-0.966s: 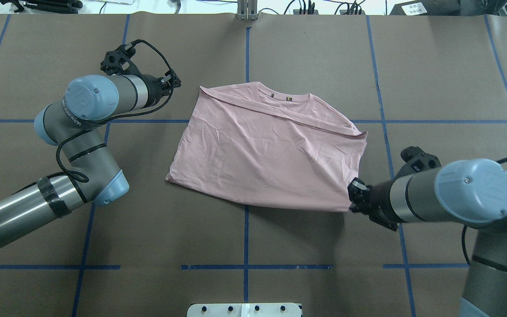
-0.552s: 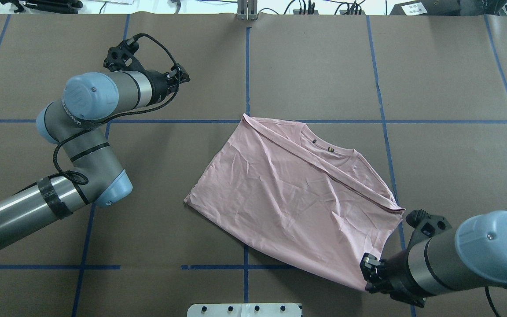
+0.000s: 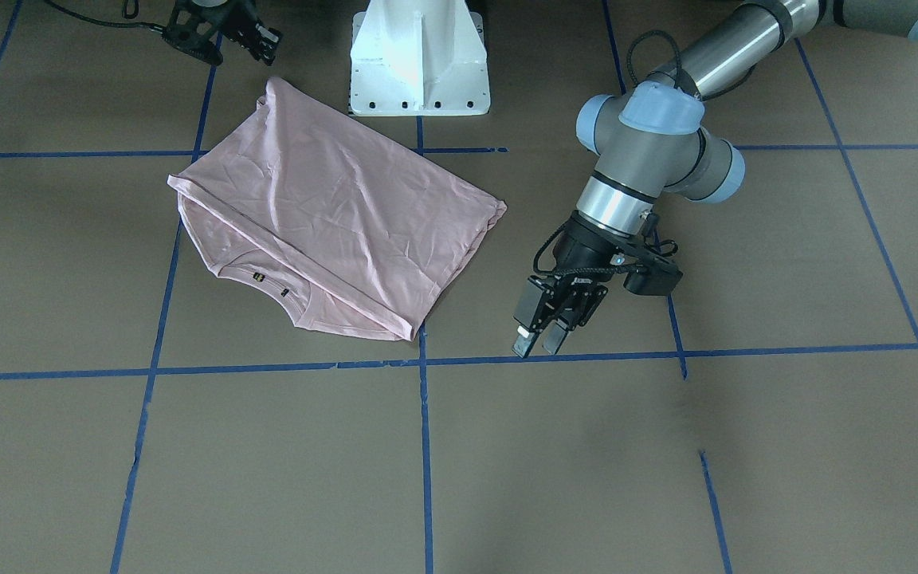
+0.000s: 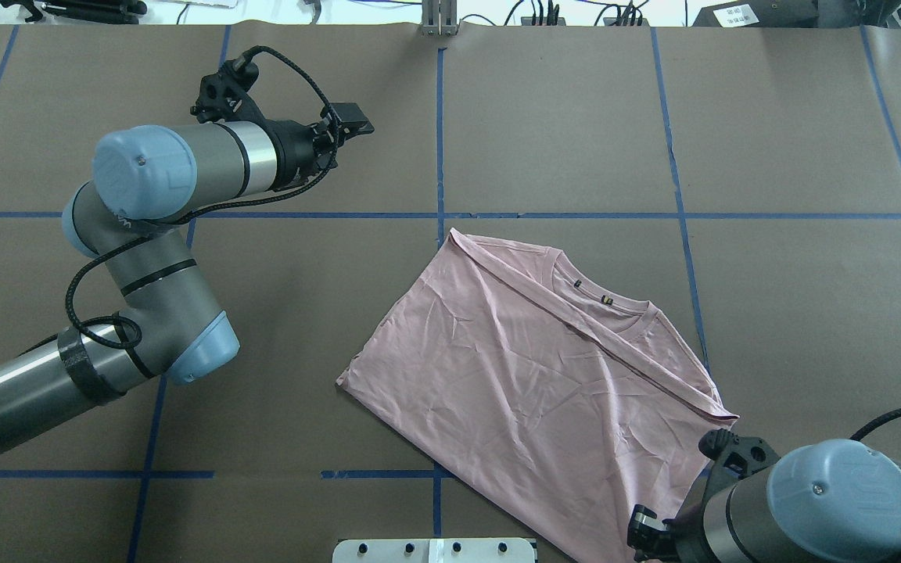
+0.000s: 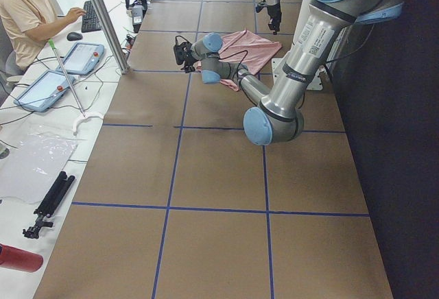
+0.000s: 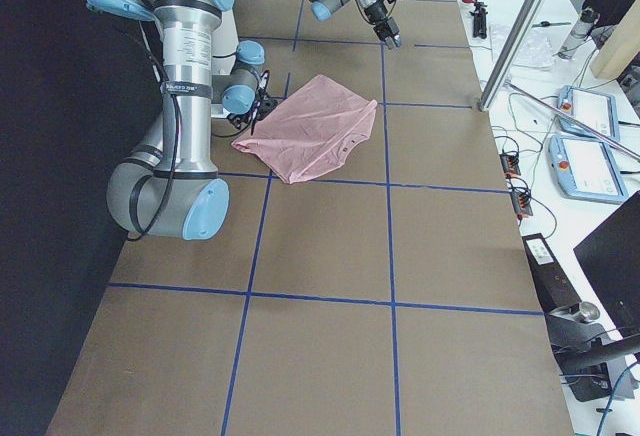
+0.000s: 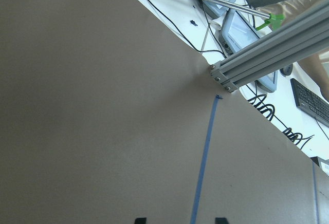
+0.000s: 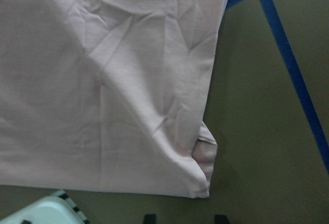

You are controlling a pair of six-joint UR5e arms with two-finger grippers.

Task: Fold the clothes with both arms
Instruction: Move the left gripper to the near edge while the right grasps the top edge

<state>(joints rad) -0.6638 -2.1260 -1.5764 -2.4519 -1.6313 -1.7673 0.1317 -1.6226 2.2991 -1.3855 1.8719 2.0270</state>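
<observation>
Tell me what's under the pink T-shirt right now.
The T-shirt lies on the brown table paper; blue tape lines run in under it. Its own lower layer, with the collar, shows past the folded top layer. Anything else beneath is hidden by cloth.

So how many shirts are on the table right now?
1. The pink shirt lies folded on the robot's right half of the table, one corner just by the right gripper. Another underneath could be hidden, but none shows.
</observation>
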